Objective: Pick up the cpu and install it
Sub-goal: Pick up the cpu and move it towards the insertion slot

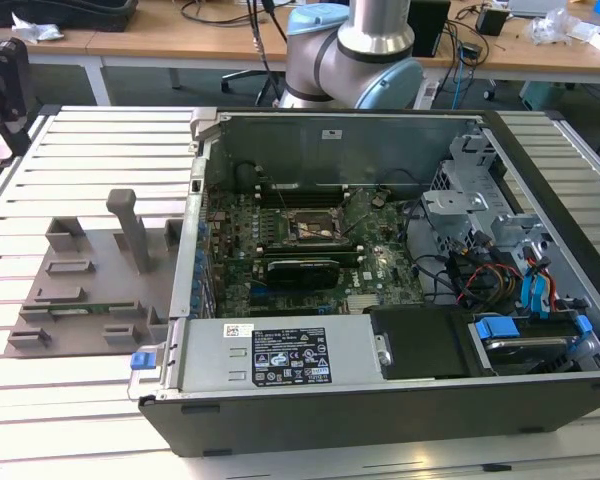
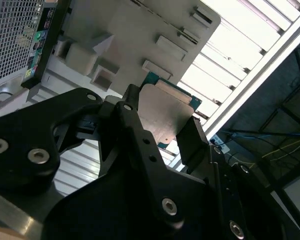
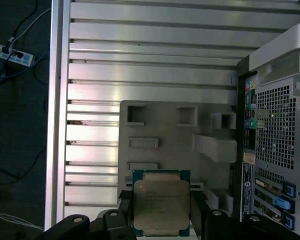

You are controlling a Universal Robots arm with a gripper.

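**A:** What was held by the claw [image 3: 161, 212]?

**B:** The cpu [image 3: 161, 200] was gripped in it. A black finger [image 3: 125, 210] was pressed to each side of the chip, so the claw was closed on it. The same was seen in both wrist views.

**A:** Where was the cpu held?

**B:** It was held over the gray holder tray [image 3: 160, 125], near one edge. Its silvery top was turned to the first wrist camera. It was judged to be lifted off the tray, though that could not be told for sure.

**A:** What was found around it?

**B:** The tray was laid on the table of metal slats [image 3: 140, 50], just beside the computer case [image 3: 275, 125].

**A:** How much of the job was done?

**B:** The picking up was judged to be done. The putting in was not yet done. In the exterior view, the socket [image 1: 315, 228] was seen inside the open case, and no silvery chip was seen in it. The chip was held outside the case, well apart from the socket.
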